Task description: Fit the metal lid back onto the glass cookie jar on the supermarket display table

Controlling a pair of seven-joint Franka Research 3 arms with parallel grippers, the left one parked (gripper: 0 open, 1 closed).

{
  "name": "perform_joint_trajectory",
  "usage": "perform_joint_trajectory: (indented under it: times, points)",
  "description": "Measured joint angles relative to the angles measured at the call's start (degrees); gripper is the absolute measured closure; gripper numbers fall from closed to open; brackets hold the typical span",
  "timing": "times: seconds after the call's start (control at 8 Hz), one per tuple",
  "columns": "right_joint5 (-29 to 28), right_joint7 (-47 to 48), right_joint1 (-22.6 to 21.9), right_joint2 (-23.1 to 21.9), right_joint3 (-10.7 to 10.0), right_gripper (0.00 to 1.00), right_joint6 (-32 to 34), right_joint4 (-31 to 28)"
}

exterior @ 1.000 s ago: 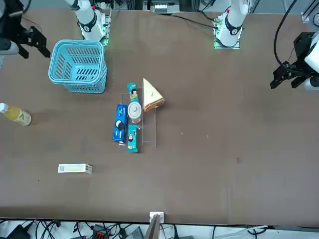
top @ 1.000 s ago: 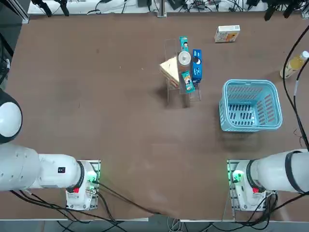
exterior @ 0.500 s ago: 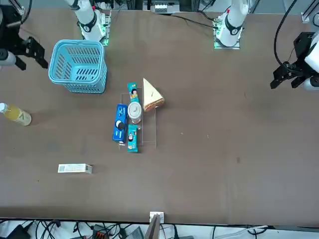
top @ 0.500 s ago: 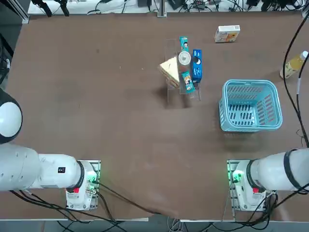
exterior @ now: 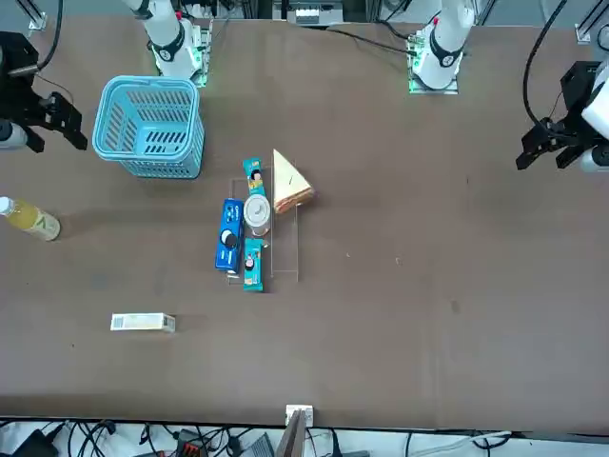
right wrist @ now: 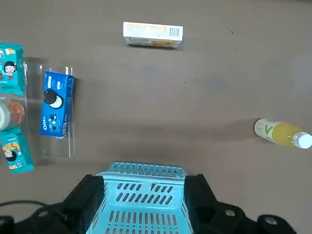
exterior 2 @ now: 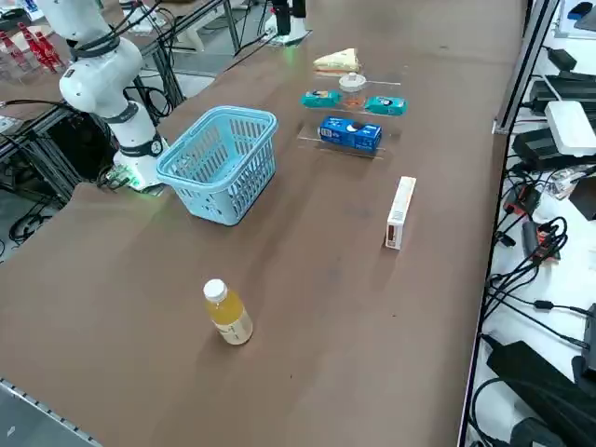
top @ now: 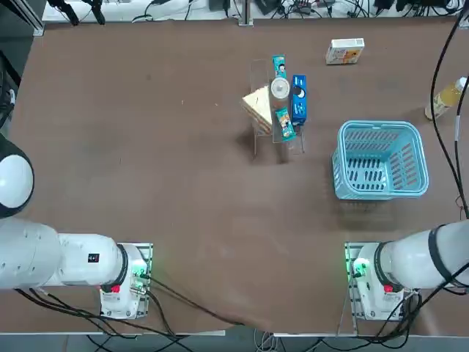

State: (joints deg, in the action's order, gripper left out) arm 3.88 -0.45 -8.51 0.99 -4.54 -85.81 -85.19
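Top view: supermarket display table (top: 146,147) filling the frame; metal lid (top: 280,89) sitting on the glass cookie jar (top: 279,95) at 12 o'clock, blue basket (top: 380,161) at 3. Front view: right gripper (exterior: 48,124) hanging at 9 o'clock, left of the basket. Wrist view: fingers (right wrist: 87,200) spreading wide over the basket, gripping nothing; jar at the frame's edge.

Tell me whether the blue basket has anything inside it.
No. In the top view the blue basket shows only its own slatted floor, with nothing lying in it.
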Motion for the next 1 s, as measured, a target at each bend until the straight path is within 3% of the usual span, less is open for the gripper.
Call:
perform_joint_trajectory:
  times: [0.62, 1.0]
  points:
    - [-4.1, 0.0, 4.4, 0.4, 0.0, 0.00, 0.5, 0.0]
    - [-4.3, 0.1, 4.3, 0.9, 0.3, 0.00, 0.7, 0.0]
